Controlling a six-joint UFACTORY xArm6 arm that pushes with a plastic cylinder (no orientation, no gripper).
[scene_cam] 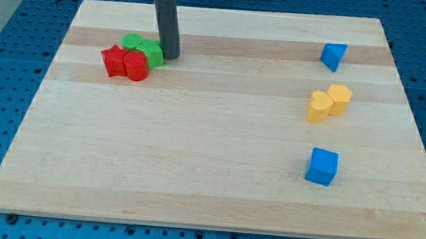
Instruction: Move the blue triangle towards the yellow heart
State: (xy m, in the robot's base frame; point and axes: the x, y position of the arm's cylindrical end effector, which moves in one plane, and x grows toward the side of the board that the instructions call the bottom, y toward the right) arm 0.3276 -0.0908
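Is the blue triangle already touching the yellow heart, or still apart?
Apart: bare board shows between the blue triangle and the yellow heart. My tip sits by the green blocks.

In the upper left of the board (192,180), my tip (170,56) touches the right side of a cluster: two green blocks (143,48) behind, two red blocks (125,64) in front. At the right, the blue triangle (332,56) lies uppermost, the yellow heart (320,106) and yellow block (339,99) touch below it, and the blue cube (322,166) is lowest.
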